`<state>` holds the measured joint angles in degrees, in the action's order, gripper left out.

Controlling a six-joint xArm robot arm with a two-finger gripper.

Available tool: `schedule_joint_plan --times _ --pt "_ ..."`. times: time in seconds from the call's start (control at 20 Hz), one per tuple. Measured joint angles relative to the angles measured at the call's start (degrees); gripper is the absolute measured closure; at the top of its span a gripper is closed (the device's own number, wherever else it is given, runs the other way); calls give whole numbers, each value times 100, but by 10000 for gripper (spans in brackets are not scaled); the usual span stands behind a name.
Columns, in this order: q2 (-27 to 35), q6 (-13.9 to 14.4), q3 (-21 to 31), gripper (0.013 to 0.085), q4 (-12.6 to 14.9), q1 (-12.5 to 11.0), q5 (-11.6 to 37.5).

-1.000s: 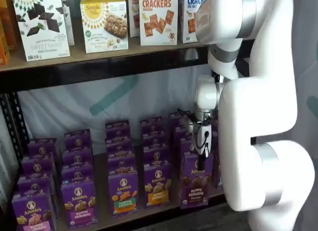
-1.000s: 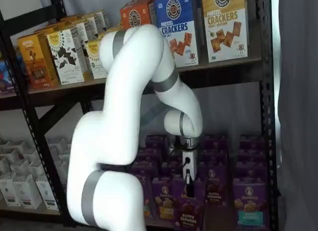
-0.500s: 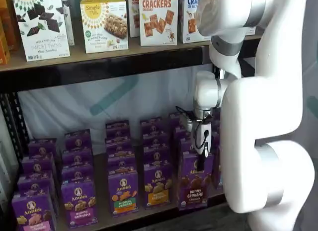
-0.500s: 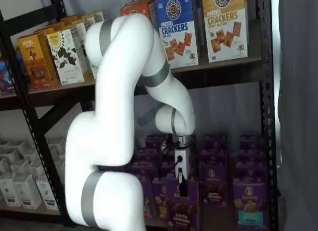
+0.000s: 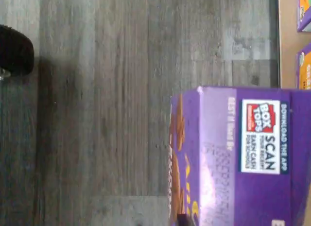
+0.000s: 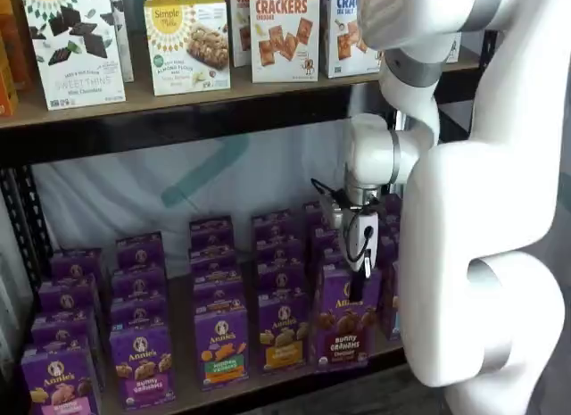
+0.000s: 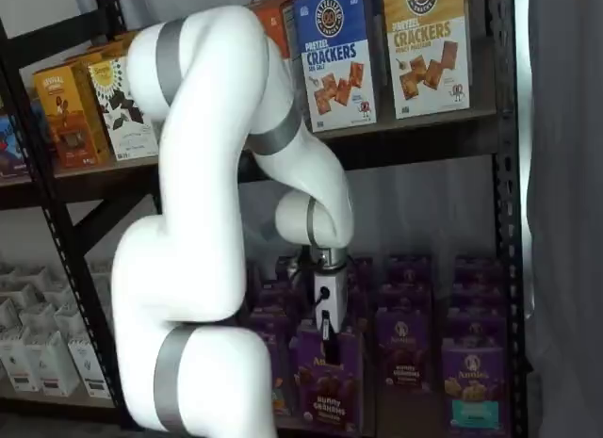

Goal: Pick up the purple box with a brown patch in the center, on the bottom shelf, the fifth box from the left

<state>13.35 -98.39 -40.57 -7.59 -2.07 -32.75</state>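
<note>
While my arm [image 6: 482,210] swings outward from the rack, it has drawn back since a second ago: in both shelf views my upper joints now sit higher and further from the boards, and the wrist has come away from the rows. With it has come the purple box [image 6: 343,321], which stood lower and deeper among its neighbours a second ago and now hangs at the front edge of the bottom shelf [image 6: 183,303], slightly raised above the cartons beside it. My gripper [image 6: 356,288] is clamped shut on the purple box at its top, the black fingers pressed into the carton; in a shelf view the same hold shows, with the purple box [image 7: 328,386] lifted forward of its row under my gripper [image 7: 327,342].

The rack is black metal with brown wooden boards. The upper shelf [image 6: 134,98] carries cracker boxes [image 6: 284,31] and a pale cookie carton [image 6: 187,45]. Behind the lower rows hangs a pale sheet [image 6: 178,183] with a teal streak. Rows of other purple cartons [image 6: 143,361] fill the bottom board.

In the wrist view the purple box [image 5: 243,158] shows its top flap with a Box Tops label [image 5: 261,136], held over a grey wood-grain floor [image 5: 121,104]; the shelf's tan edge lies beyond it.
</note>
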Motion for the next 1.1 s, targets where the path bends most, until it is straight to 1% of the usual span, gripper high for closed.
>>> schedule_joint_plan --times 0.2,0.3,0.5,0.8,1.1 --pt "-393 245 219 690 132 115 -113" --pt "-559 418 294 690 265 166 -226" --pt "-941 595 496 690 333 275 -420" --pt "-1489 591 839 690 179 387 -525" --pt "-1911 607 1091 690 65 485 -620"
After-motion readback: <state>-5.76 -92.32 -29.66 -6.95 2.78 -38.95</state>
